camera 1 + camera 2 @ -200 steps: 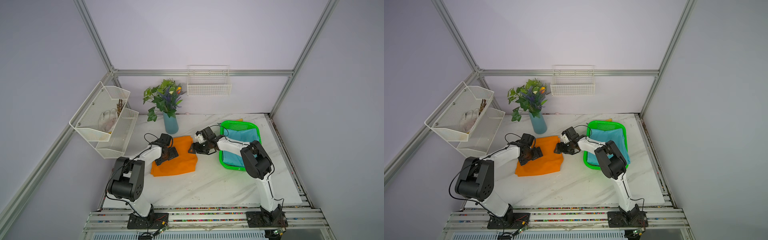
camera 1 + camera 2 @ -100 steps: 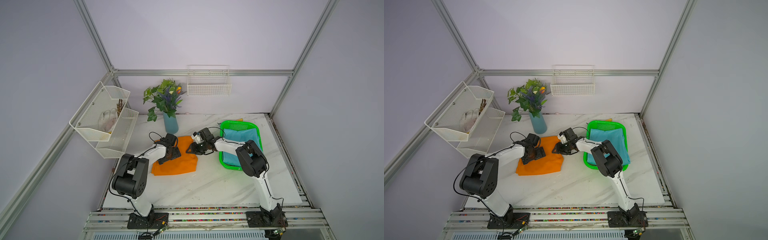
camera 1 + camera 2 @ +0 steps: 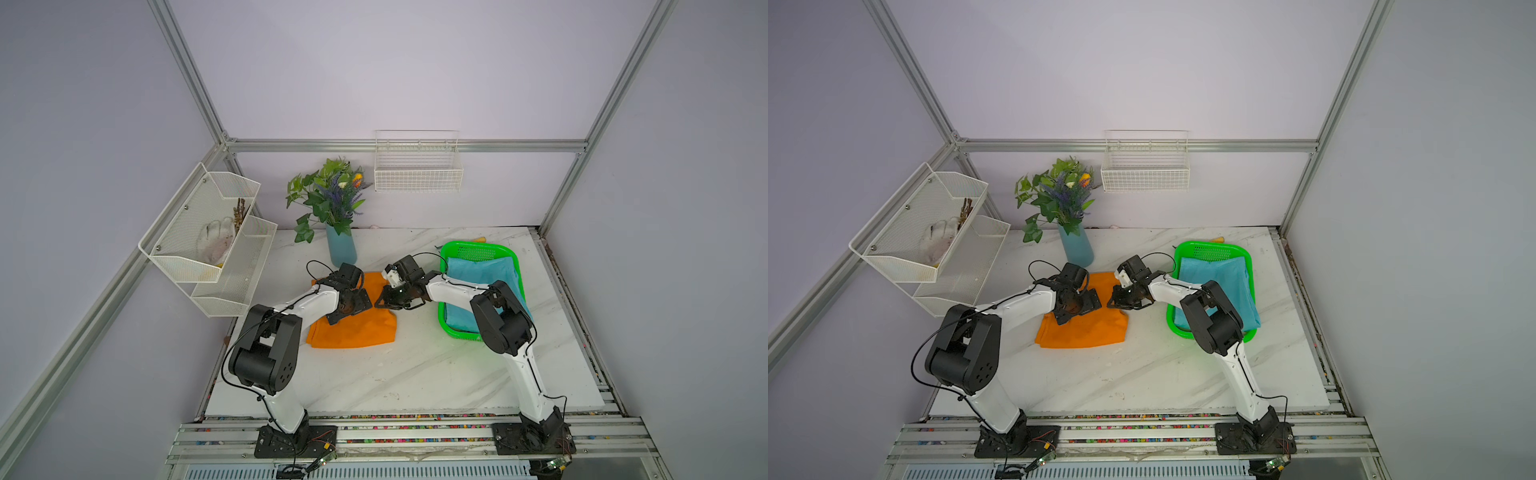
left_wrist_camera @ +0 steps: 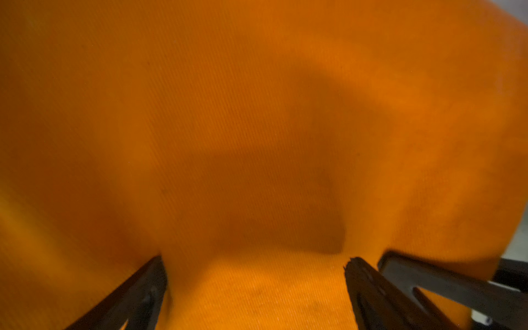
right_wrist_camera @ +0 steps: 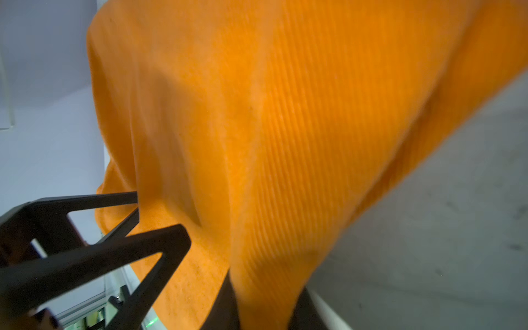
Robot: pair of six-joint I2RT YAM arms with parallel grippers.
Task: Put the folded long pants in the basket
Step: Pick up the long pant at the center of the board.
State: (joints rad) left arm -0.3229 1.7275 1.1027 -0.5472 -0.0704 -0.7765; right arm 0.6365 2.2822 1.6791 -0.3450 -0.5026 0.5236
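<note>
1. two pincers meet over one cloth. the left gripper (image 3: 351, 306) stands wide open, its fingers (image 4: 134, 288) pressed down on the orange pants (image 3: 357, 330), which lie on the table (image 3: 415, 374). it grips nothing.
2. the right gripper (image 3: 384, 301) is drawn nearly closed on the right edge of the orange pants. in the right wrist view a fold of the cloth sits pinched between its fingers (image 5: 148, 251).
3. further right, the blue pants (image 3: 482, 274) lie in the green basket (image 3: 442, 322), one corner hanging over its right rim.
4. since a second ago, the left gripper has slid a little to the right across the cloth. the right gripper, then spread wide at the same edge, has closed on it. the green basket and blue pants have not moved.
5. count: two arms, two grippers, two pants in plain sight, one green basket, one two-tier rack (image 3: 208, 232), one vase of plants (image 3: 340, 249), one wire basket (image 3: 417, 174) on the wall. a small tan bit (image 3: 478, 239) shows behind the green basket, too little to say what it is.
</note>
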